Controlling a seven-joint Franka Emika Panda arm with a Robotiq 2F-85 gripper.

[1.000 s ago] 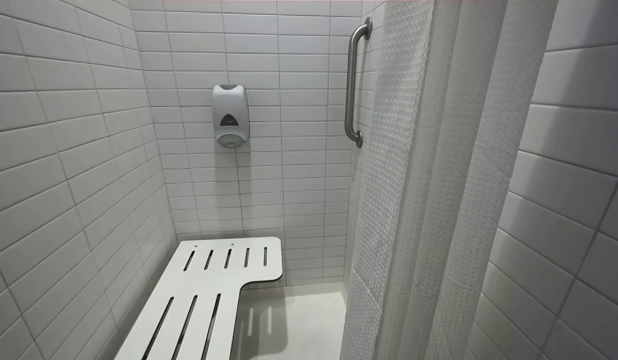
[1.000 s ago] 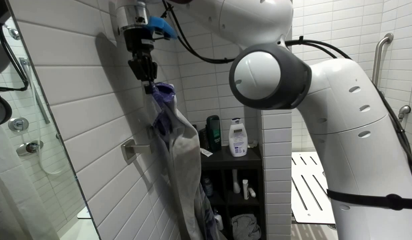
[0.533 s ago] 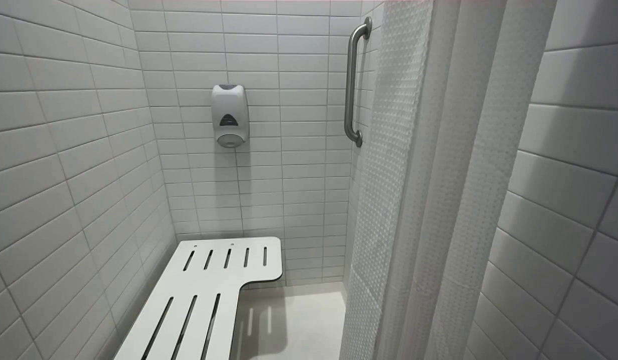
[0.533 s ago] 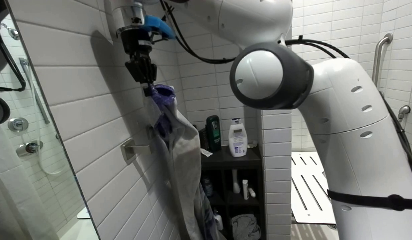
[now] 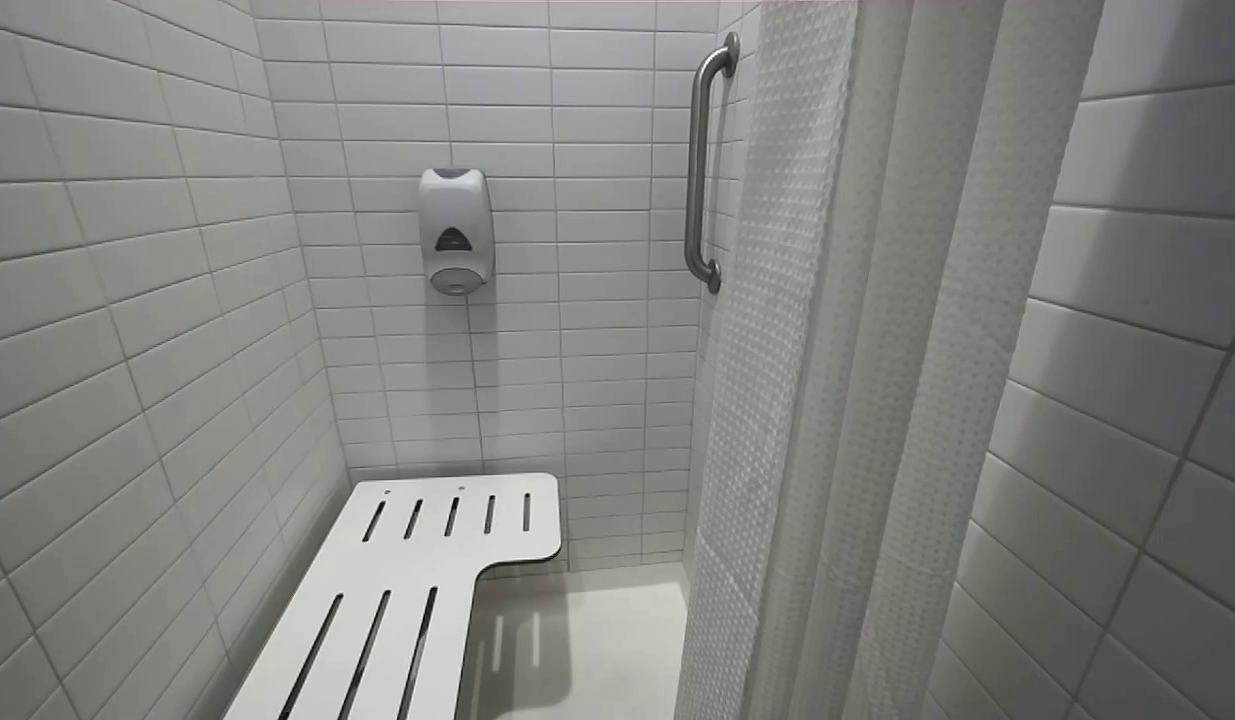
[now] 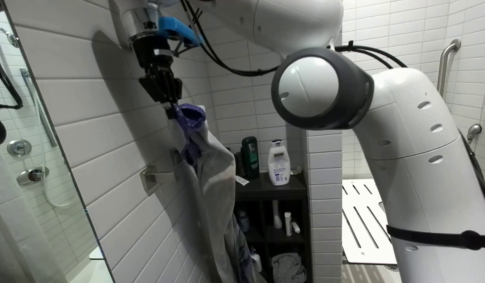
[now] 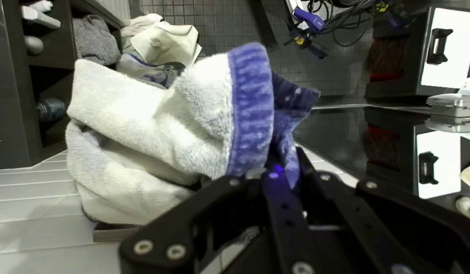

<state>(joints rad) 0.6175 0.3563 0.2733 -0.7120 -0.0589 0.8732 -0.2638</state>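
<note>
In an exterior view, the jaws are clamped on a grey-white, purple-edged terry towel, which hangs below them. A square brushed-metal wall fixture is located below the jaws; a white plastic bottle stands to their lower right. In the wrist view, the towel's purple fabric enters the jaws. An exterior view shows a white slotted shower seat.

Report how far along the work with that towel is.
Done: the black jointed gripper is shut on a purple edge of the long white-and-purple plush towel. In hand: the towel hangs below the grip, by the silver metal wall fixture. Left: probably letting go, as the grip is shut; whether the fixture bears any cloth is hidden.
</note>
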